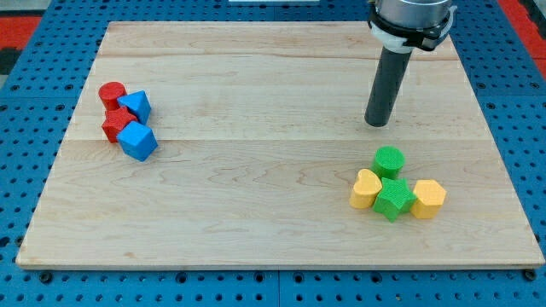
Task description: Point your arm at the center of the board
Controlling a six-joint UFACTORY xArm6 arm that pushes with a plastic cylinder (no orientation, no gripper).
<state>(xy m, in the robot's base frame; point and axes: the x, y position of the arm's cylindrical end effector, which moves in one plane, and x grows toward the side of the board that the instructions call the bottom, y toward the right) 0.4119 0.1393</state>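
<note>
My tip (pixel 376 124) rests on the wooden board (pixel 256 170) at the view's right of centre, a little above the green cylinder (pixel 389 160) and apart from it. Below the cylinder sit a yellow heart-shaped block (pixel 365 189), a green star-shaped block (pixel 393 199) and a yellow hexagonal block (pixel 427 198), close together. At the view's left is a second cluster: a red cylinder (pixel 111 94), a blue triangular block (pixel 136 106), a red star-shaped block (pixel 115 124) and a blue cube (pixel 137 141). The tip touches no block.
The board lies on a blue pegboard table (pixel 26 102) that surrounds it on all sides. The arm's grey and white wrist (pixel 409 21) hangs over the board's top right.
</note>
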